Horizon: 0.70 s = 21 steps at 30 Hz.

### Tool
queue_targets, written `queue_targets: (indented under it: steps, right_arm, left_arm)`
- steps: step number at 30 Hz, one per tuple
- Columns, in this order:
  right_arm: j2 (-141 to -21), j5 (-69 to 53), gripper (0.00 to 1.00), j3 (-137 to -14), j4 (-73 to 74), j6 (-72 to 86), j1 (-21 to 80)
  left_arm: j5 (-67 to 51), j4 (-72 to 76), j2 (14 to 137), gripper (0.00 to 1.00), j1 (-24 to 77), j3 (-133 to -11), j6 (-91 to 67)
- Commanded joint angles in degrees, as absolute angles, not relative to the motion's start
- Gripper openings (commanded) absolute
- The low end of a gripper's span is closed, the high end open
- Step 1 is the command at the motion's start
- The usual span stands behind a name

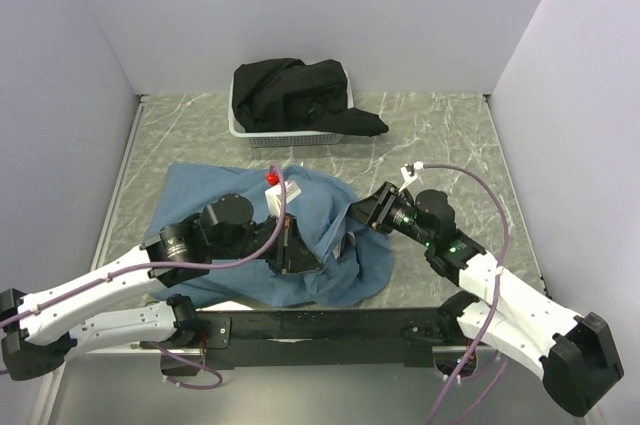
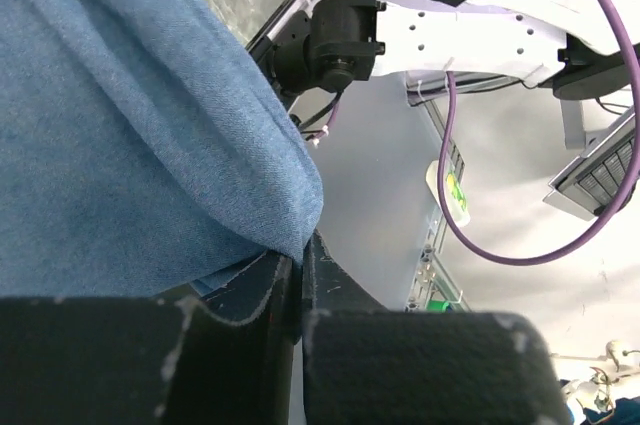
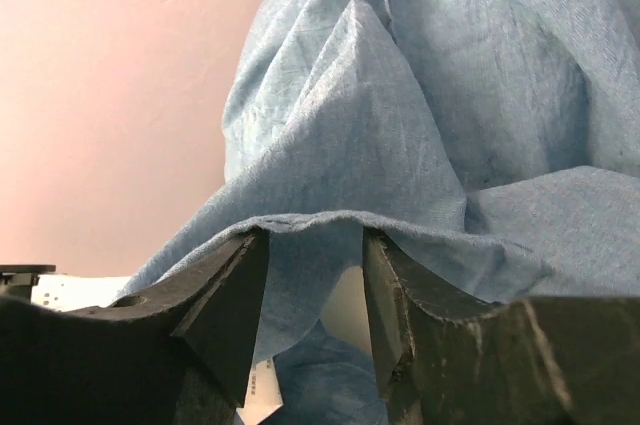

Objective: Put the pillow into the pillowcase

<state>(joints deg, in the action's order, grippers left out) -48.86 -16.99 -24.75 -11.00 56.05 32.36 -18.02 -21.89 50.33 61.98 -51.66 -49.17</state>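
My left claw (image 2: 298,255) clamps the pillowcase (image 1: 230,190) hem, my right claw (image 3: 315,245) gapes beneath it, and the pillow (image 3: 345,315) between its fingers seems mostly covered.

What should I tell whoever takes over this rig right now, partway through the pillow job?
Left gripper: shut on an edge of the pillowcase.
Right gripper: open, the pillowcase hem draped across its tips.
Pillow: mostly hidden under the pillowcase; only a small white part shows.
Done: pillow looks largely covered, though how far in it sits is unclear.
Left: pull the pillowcase over the exposed part.
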Motion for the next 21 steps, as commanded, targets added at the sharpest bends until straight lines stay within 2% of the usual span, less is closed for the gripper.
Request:
queue_targets:
  steps: [1, 6, 12, 17, 21]
  right_arm:
    - [-44.9, -14.2, 0.5, -26.2, -7.7, 52.6, 33.4]
    - [-31.4, -11.3, 0.51, -18.7, -0.4, 55.0, 34.2]
    - [-17.2, -14.1, 0.5, -11.2, 6.9, 57.0, 36.0]
    - [-10.7, -11.5, 0.49, -11.8, 12.4, 54.1, 40.0]
    - [-10.4, -9.5, 0.49, -15.1, 13.5, 51.0, 41.8]
  left_arm:
    - [-14.4, -23.4, 49.6, 0.09, 62.1, -53.6, -50.7]
    - [-4.7, -26.4, 51.8, 0.06, 59.0, -55.5, -56.7]
    - [-6.8, -22.5, 52.7, 0.08, 53.4, -57.0, -58.4]
    - [-7.6, -22.6, 55.1, 0.08, 51.8, -59.0, -57.3]
    - [-9.8, -20.5, 59.0, 0.08, 49.6, -60.6, -56.9]
